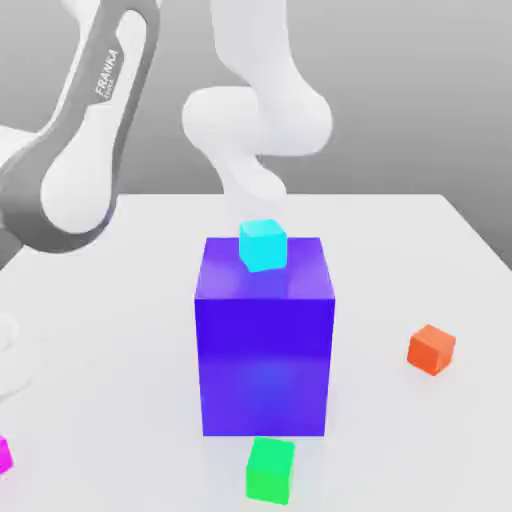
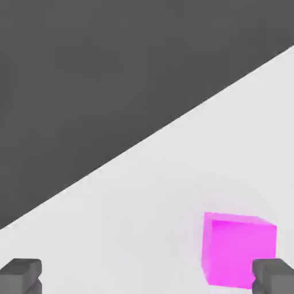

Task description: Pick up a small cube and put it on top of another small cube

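A small magenta cube (image 2: 238, 250) rests on the white table (image 2: 172, 189) in the hand view, close to one dark fingertip (image 2: 274, 275). My gripper (image 2: 148, 277) is open, its two fingertips far apart with nothing between them. The magenta cube (image 1: 4, 455) also peeks in at the exterior view's left edge, near the front. A small cyan cube (image 1: 263, 245) lies on top of a large blue cube (image 1: 265, 340) at the table's middle. A small green cube (image 1: 271, 470) sits in front of the blue cube. A small orange cube (image 1: 432, 349) is on the exterior view's right.
The arm's white and grey links (image 1: 85, 150) rise over the exterior view's left and behind the blue cube. The table's far edge (image 2: 143, 143) meets a dark grey backdrop in the hand view.
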`<state>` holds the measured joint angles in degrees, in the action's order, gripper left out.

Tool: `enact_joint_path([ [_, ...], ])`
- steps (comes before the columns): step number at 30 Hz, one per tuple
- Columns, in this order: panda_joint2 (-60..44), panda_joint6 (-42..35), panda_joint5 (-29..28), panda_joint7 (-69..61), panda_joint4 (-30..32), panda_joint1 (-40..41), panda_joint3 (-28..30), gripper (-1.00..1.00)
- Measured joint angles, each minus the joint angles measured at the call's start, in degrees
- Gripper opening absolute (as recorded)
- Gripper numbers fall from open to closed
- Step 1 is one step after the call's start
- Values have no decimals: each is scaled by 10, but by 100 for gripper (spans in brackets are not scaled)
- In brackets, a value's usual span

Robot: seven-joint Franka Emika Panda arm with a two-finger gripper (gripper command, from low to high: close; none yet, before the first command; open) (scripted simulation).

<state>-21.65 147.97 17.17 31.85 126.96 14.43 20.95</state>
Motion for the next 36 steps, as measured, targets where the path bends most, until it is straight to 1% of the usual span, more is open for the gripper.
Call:
enact_joint_path([
  [2, -40, 19, 11, -8, -6, 16, -5, 0],
  [5, -103, 62, 42, -31, -21, 43, -34, 0],
  [6, -115, 71, 49, -36, -24, 48, -41, -100],
  [12, -121, 75, 52, -39, -26, 51, -45, -100],
  [14, -100, 59, 40, -30, -20, 42, -32, -100],
  [17, -43, 19, 7, -7, -4, 18, -5, -100],
  [22, 39, 14, -44, 3, 68, -73, -44, -100],
  [28, 130, 28, -121, 21, 159, -171, -108, -100],
  [30, 126, 56, -137, 23, 179, -202, -136, -100],
  [32, 92, 98, -138, 20, 185, -218, -154, -100],
  [33, 78, 112, -136, 17, 186, -219, -158, 100],
  [36, 78, 112, -136, 17, 186, -219, -158, 100],
])
